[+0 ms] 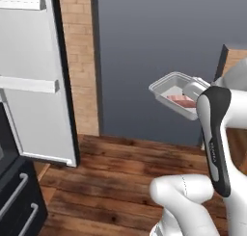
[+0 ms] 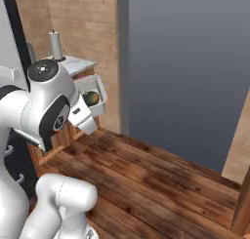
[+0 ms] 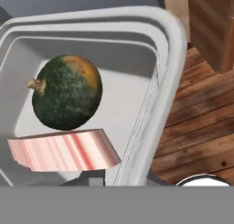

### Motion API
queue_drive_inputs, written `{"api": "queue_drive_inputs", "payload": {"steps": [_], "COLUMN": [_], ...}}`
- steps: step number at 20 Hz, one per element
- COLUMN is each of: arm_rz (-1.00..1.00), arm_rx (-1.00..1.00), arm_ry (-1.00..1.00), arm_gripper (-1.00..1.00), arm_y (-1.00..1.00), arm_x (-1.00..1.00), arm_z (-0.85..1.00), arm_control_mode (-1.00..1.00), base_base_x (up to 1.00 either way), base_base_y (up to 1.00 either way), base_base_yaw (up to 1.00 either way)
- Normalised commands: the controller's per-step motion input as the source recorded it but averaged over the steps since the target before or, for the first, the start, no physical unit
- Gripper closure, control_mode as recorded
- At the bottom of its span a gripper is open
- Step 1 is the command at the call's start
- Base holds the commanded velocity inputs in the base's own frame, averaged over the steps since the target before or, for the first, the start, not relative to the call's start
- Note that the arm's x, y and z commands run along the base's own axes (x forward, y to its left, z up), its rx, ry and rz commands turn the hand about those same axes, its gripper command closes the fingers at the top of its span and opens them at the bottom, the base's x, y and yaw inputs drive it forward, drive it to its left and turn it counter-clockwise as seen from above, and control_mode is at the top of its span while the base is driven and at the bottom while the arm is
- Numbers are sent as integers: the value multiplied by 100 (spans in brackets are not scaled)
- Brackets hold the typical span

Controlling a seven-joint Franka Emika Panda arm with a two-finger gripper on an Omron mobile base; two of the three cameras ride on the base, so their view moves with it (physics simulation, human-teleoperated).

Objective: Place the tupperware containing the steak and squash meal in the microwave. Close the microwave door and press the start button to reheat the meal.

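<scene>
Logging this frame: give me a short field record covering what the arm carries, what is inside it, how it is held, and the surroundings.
carried item: tupperware, held in the air above the wooden floor
contents: pink striped steak and a round dark green squash, side by side
gripper: gripper at the tub's near rim, fingertips mostly hidden
tub pose: tilted in the base views
background: grey wall, brick wall, white panelled door
microwave: not judged from these pictures

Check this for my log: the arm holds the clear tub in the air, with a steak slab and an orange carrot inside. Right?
Not quite. Beside the steak in the tupperware lies a round dark-green squash with an orange patch, not a carrot, as the hand view shows. The rest holds.
</scene>
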Motion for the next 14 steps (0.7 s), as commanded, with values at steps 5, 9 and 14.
{"api": "queue_drive_inputs", "payload": {"steps": [5,9,14], "arm_rz": [0,0,0], "arm_rx": [0,0,0], "arm_ry": [0,0,0], "arm_gripper": [100,100,100], "arm_y": [0,0,0], "arm_x": [0,0,0], "arm_z": [0,0,0], "arm_control_mode": [100,100,100], "base_base_x": [0,0,0], "base_base_y": [-12,-13,-13], "base_base_yaw": [-70,-71,-70]}}
